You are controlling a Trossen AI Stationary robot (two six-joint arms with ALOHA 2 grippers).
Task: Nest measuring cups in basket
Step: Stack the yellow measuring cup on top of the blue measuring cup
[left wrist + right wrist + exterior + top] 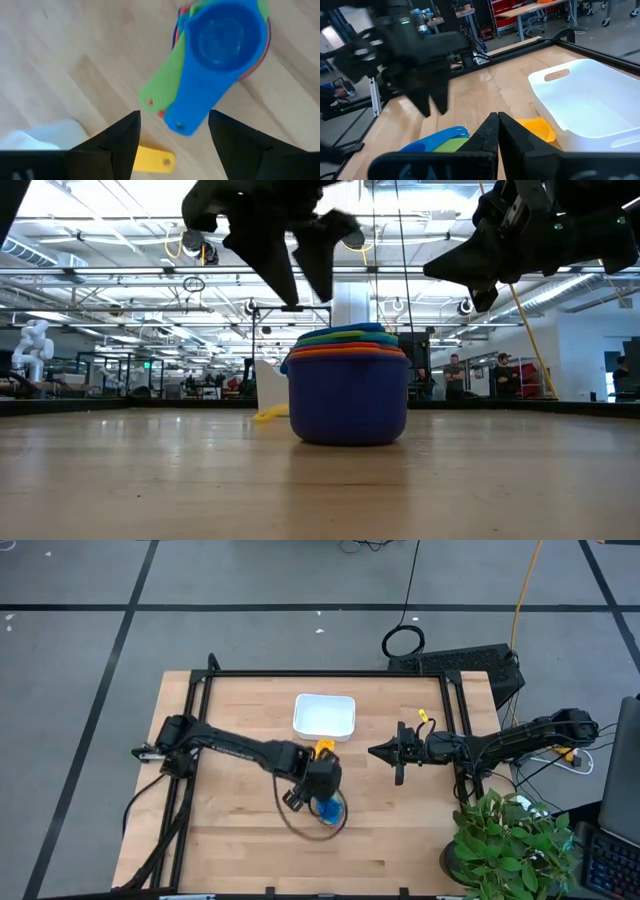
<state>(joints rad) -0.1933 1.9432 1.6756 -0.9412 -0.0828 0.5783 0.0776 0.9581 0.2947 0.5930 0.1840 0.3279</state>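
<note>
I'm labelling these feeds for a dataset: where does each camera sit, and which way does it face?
High view: overhead, straight down; both arms, white basket, left claw, right claw.
Low view: table height, level across; nested cup stack, both claws above.
Left wrist view: on left arm, looking down past open fingers at the stack.
Right wrist view: on right arm, past shut fingers; basket, yellow cup.
Shared: both wrist views show the yellow cup.

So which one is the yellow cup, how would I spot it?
Find the white basket on the wooden table. The yellow cup lies right beside it, alone on the wood. The other cups sit nested in a stack with a blue one on top.
</note>
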